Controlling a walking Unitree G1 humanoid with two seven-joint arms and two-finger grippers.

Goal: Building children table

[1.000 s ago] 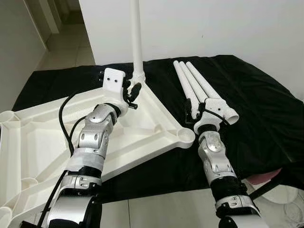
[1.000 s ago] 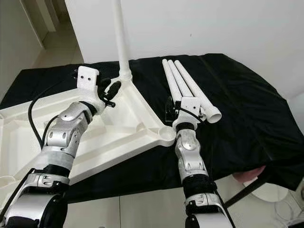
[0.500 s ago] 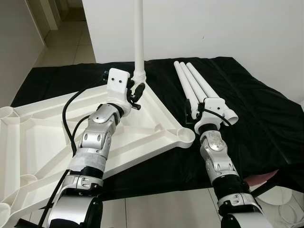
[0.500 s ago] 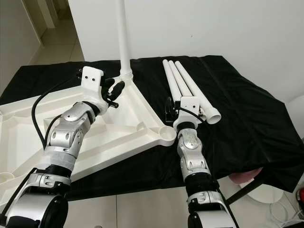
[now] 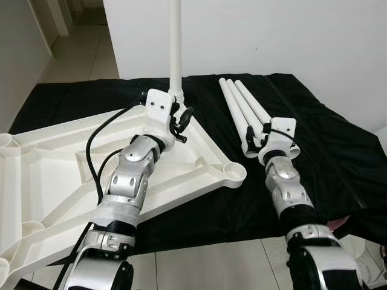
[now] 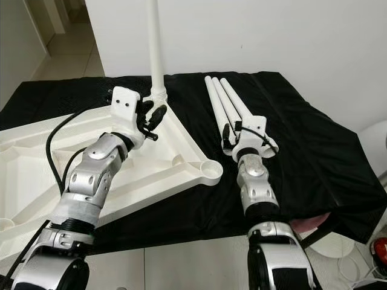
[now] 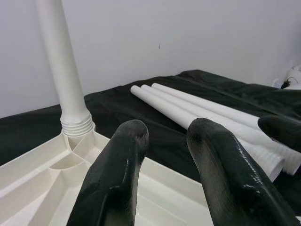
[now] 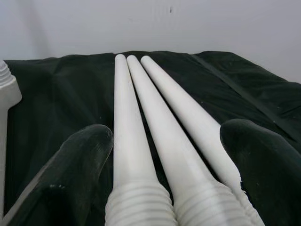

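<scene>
The white tabletop [image 5: 54, 175] lies upside down on the black cloth [image 5: 338, 139], sockets facing up so legs can be screwed in; one leg [image 5: 175, 48] already stands upright in the far corner socket. Three loose legs [image 5: 242, 106] lie side by side to the right, threaded ends toward the robot (handy for a pick). The right gripper [image 8: 164, 155] sits at their near ends, fingers spread wide around all three, gripping nothing yet. The left gripper [image 7: 164, 155] hovers over the tabletop near the standing leg, fingers slightly parted and empty.
</scene>
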